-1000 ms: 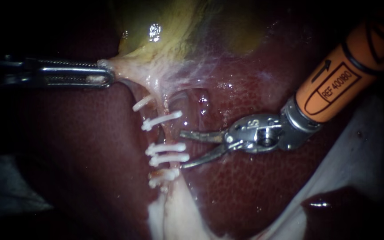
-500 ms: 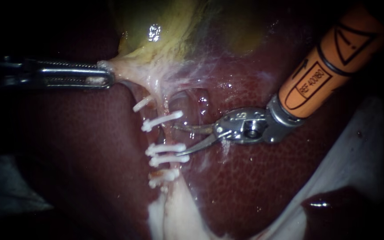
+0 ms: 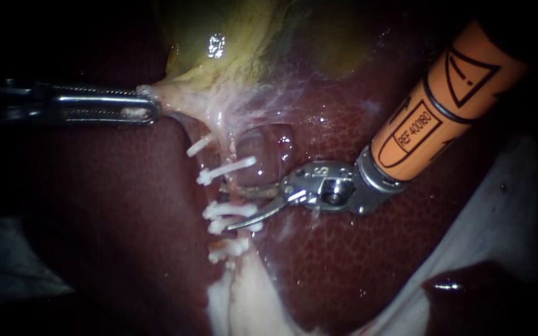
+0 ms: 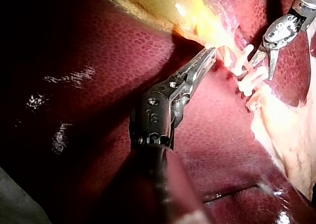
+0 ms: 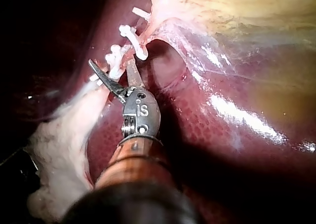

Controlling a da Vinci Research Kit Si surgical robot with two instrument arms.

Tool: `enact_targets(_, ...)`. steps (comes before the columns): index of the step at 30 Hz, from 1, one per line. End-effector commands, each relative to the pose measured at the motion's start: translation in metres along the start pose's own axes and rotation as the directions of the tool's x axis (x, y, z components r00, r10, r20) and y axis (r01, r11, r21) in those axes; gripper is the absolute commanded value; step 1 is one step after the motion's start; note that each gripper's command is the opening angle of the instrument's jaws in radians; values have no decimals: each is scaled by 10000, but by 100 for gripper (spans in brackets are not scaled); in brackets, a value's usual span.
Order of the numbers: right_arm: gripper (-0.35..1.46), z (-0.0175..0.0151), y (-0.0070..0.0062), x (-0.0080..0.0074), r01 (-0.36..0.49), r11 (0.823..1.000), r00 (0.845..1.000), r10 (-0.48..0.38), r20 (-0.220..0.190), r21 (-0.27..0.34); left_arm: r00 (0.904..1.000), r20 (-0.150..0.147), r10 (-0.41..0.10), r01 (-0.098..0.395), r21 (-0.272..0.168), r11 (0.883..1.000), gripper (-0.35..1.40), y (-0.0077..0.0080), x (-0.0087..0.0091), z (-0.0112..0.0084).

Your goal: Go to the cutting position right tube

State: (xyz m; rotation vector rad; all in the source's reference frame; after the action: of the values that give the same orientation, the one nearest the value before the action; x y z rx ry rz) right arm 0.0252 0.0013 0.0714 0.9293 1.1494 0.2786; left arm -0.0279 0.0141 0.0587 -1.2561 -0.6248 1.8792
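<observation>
The yellow-green gallbladder (image 3: 238, 43) lies above the dark red liver (image 3: 344, 261). My left instrument (image 3: 147, 111) is shut on the gallbladder's pale lower edge and holds it out to the left; its jaws (image 4: 207, 56) show the same grip in the left wrist view. Below, a pale tube (image 3: 236, 180) carries several white clips (image 3: 225, 169). My right instrument (image 3: 235, 207) has open blades reaching across that tube, the upper blade just under the top long clip, the lower blade over the paired clips (image 3: 231, 214). In the right wrist view the blades (image 5: 111, 66) spread beside the clips (image 5: 126, 36).
A second clip (image 3: 197, 146) sits on the strand further left. Pale fatty tissue (image 3: 244, 298) hangs below the clips. Pale tissue lies at the lower right beside the liver's edge. The orange shaft (image 3: 431, 118) crosses the upper right.
My right instrument has moved left; its open blades, earlier right of the clips, now reach across the clipped tube. The left instrument holds still.
</observation>
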Motion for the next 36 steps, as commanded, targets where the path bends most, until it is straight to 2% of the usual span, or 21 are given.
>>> enact_targets(1,129,3,1,1,29,10000,10000,-28,-26,52,10000,0,-1,1,1,10000,-35,0,0,0)
enact_targets(7,129,22,0,11,119,9996,9984,-105,-552,255,10000,-2,-2,2,6,10000,-35,1,0,1)
enact_targets(10,129,34,3,19,-30,10000,9974,26,-717,-54,10000,-3,-3,3,8,10000,-35,1,0,1)
enact_targets(16,130,48,10,27,-658,9977,9949,646,-778,-136,10000,-3,-4,4,10,10000,-35,1,1,1)
enact_targets(23,130,50,11,31,-1023,9947,9909,1011,-884,-91,10000,-6,-6,6,16,10000,-35,1,1,3)
enact_targets(28,130,50,3,38,-1203,9927,9868,1199,-1090,26,10000,-6,-7,7,16,10000,-35,1,1,3)
enact_targets(36,132,49,-24,54,-1271,9898,9833,1342,-1230,636,10000,-2,-3,3,7,10000,-35,1,0,1)
